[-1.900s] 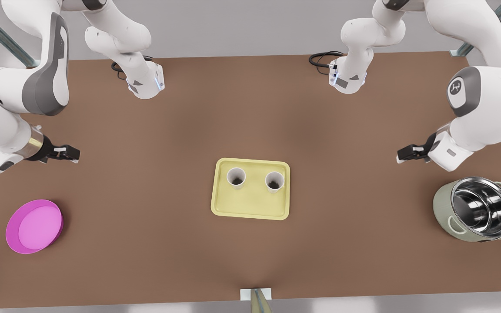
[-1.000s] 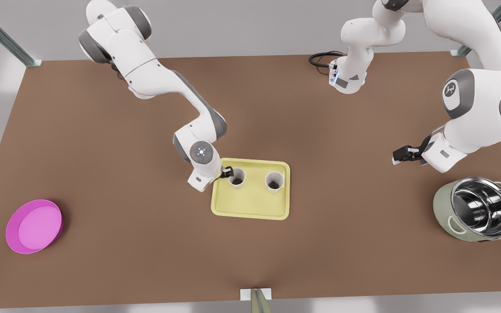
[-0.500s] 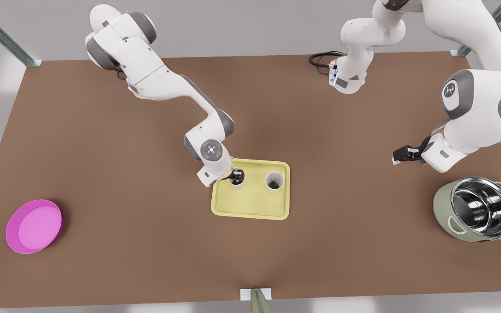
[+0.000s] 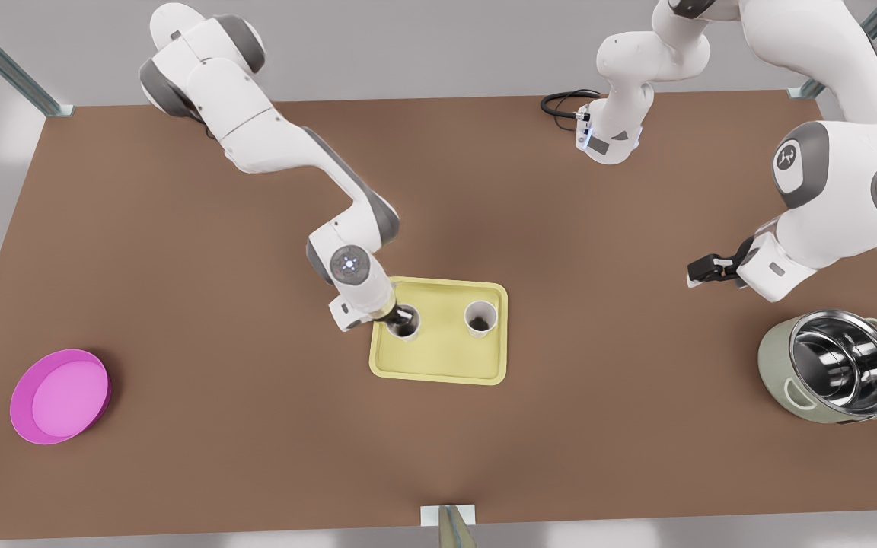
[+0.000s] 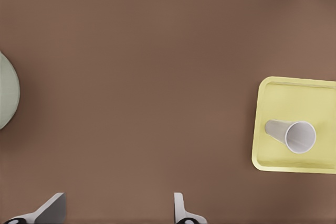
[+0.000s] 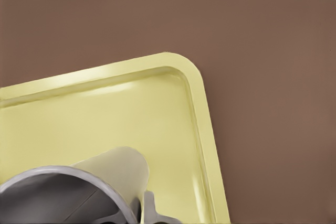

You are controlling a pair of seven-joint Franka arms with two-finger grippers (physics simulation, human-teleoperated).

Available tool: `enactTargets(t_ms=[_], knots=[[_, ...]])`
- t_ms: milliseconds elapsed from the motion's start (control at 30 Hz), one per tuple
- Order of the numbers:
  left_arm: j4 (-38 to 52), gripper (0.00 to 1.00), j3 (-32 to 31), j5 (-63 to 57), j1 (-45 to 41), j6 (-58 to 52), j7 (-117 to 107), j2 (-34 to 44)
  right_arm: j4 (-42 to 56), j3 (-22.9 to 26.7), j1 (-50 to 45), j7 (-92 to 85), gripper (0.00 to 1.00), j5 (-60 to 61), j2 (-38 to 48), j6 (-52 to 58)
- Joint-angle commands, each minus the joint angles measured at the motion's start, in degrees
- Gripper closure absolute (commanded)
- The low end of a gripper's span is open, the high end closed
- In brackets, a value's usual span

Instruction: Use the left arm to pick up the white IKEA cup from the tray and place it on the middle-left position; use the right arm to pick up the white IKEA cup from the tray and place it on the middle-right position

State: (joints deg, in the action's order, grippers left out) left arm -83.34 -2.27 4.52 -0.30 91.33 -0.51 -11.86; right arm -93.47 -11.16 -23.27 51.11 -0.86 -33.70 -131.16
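Observation:
A pale yellow tray [image 4: 438, 358] lies mid-table with two white cups on it. My right gripper [image 4: 402, 320], on the arm at the front view's left, is shut on the rim of the cup [image 4: 408, 335] nearer the front view's left. Up close, the right wrist view shows that cup [image 6: 113, 169], one finger [image 6: 152, 211] against its wall, and the tray's corner [image 6: 105, 108]. The other cup [image 4: 481, 318] stands free. My left gripper [image 4: 701, 270] waits open above the table at the front view's right. Its wrist view takes in the gripper [image 5: 115, 213], the tray [image 5: 283, 98] and the free cup [image 5: 294, 136].
A pale green pot with a steel bowl inside [image 4: 830, 365] stands at the front view's right, below the left gripper; its edge [image 5: 5, 90] shows in the left wrist view. A magenta plate [image 4: 60, 396] lies at the left front. A small bracket [image 4: 448, 521] sits on the near edge.
The right arm swung from the table's side to the tray, came down on the cup and closed on it. That cup has since shifted slightly toward the tray's near-left. The left arm barely moved.

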Motion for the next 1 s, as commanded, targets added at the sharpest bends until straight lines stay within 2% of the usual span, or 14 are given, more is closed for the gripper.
enactTargets(t_ms=[0,100,200,300,400,533,633,700,733,767,800,967], knots=[[0.0,0.0,0.0,0.0,-0.1,0.0,-0.1,-0.1,0.0,0.0,3.8,-10.2,1.0,-1.2,2.2,9.8],[0.3,0.0,-0.3,-1.9,-1.5,0.3,-0.5,-0.3,-0.6,0.0,13.0,-28.0,1.0,-1.6,5.2,16.7],[0.5,0.0,-0.4,-1.7,-7.7,2.8,-4.4,-2.9,-0.6,0.0,20.7,-39.8,1.0,-3.8,5.0,16.6],[0.8,0.0,-0.3,-1.6,-16.7,6.5,-18.5,-6.2,-0.3,0.1,29.2,-55.1,1.0,-6.9,4.7,16.6],[1.4,0.0,-0.3,-0.8,-18.9,6.7,-21.1,-7.8,-0.1,0.4,31.3,-56.9,1.0,-9.8,3.8,15.8],[3.6,0.0,-0.3,0.1,-22.5,24.5,-30.2,-16.3,-0.2,0.4,32.1,-56.8,1.0,-9.2,0.0,8.9],[3.9,0.0,-0.3,-0.7,-24.8,25.9,-34.1,-18.6,-0.6,0.4,32.2,-56.6,1.0,-9.1,-0.8,6.6],[4.2,0.0,-0.2,-1.4,-24.9,31.6,-34.3,-21.4,-0.6,0.4,32.2,-56.4,0.89,-9.1,-0.8,6.6],[3.5,0.0,-0.2,-5.6,-26.6,31.6,-36.5,-21.8,-0.6,0.4,32.2,-56.2,0.73,-9.1,-0.8,6.7],[0.3,0.0,-0.2,-6.2,-27.2,31.8,-36.6,-22.0,-0.6,0.4,32.2,-56.2,0.52,-9.1,-0.8,6.7],[-2.2,0.0,-0.3,-6.2,-28.0,33.0,-36.8,-21.6,-0.6,0.4,32.2,-56.2,0.25,-9.1,-0.8,6.7],[-3.1,0.0,-0.3,-5.7,-31.1,35.5,-39.7,-22.5,-0.6,0.4,32.2,-56.6,0.23,-9.1,-0.8,6.7]])
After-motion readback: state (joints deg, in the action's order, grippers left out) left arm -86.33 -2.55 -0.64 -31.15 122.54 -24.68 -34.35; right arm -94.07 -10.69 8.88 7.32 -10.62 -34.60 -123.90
